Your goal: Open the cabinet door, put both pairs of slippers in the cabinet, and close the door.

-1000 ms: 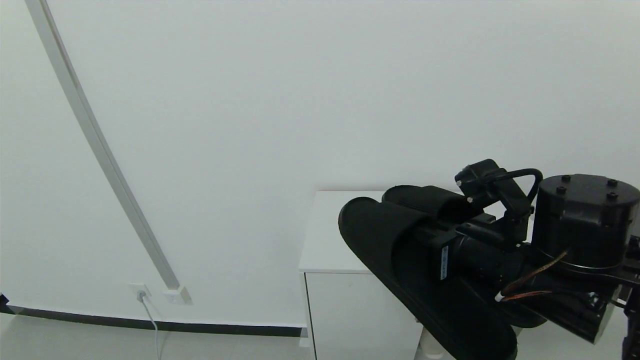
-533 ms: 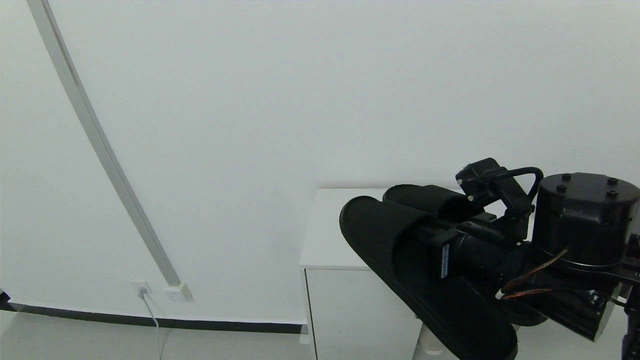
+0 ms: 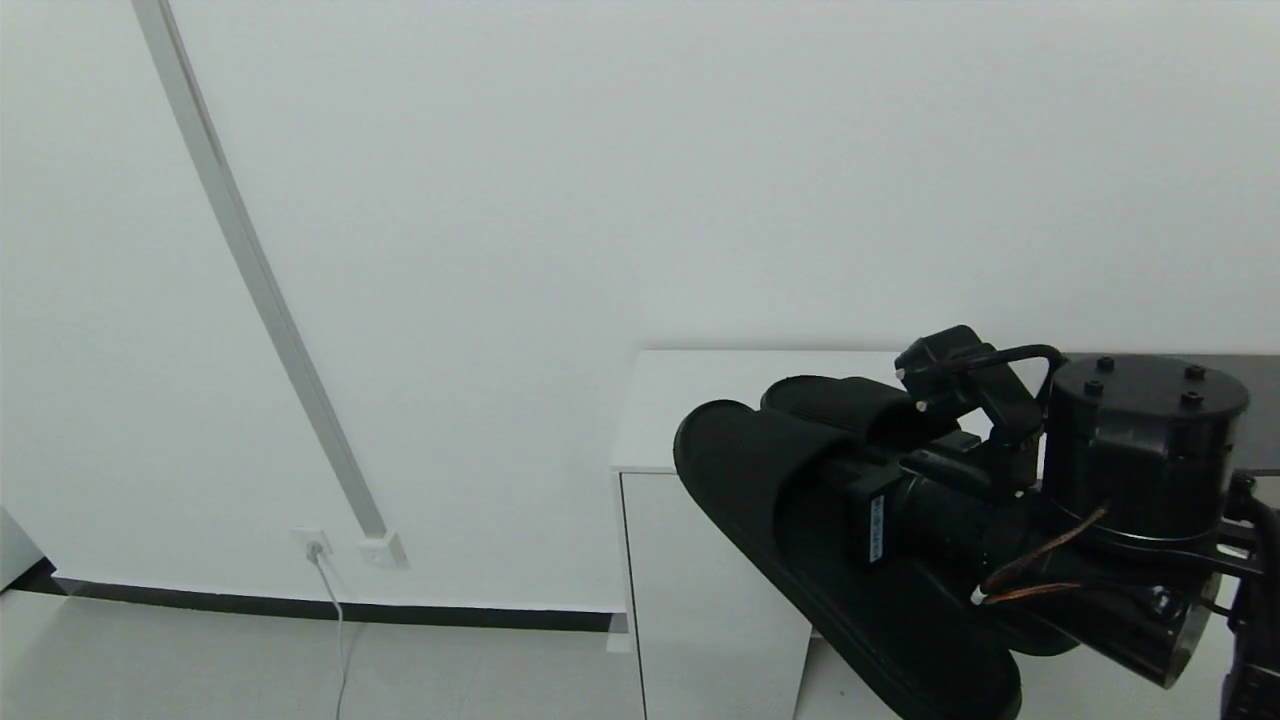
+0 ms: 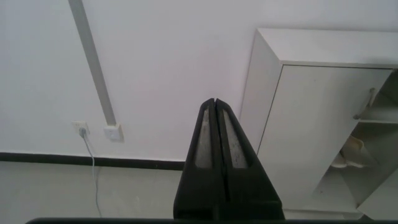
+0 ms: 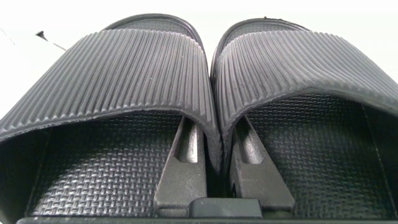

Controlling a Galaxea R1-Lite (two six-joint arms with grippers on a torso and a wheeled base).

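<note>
black slippers (image 5: pixel 143 81) | side by side, inner strap edges pinched between right jaws | left jaws closed, empty

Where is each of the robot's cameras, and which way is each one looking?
Head view: up on the robot's head, facing the wall and the white cabinet; its right arm shows, holding the black slippers.
Left wrist view: on the left wrist, looking along the shut left gripper toward that cabinet and a wall socket.
Right wrist view: on the right wrist, looking along the right gripper, which pinches the slippers' straps together.
Shared: head and left wrist both see the cabinet; head and right wrist both see the slippers.
</note>
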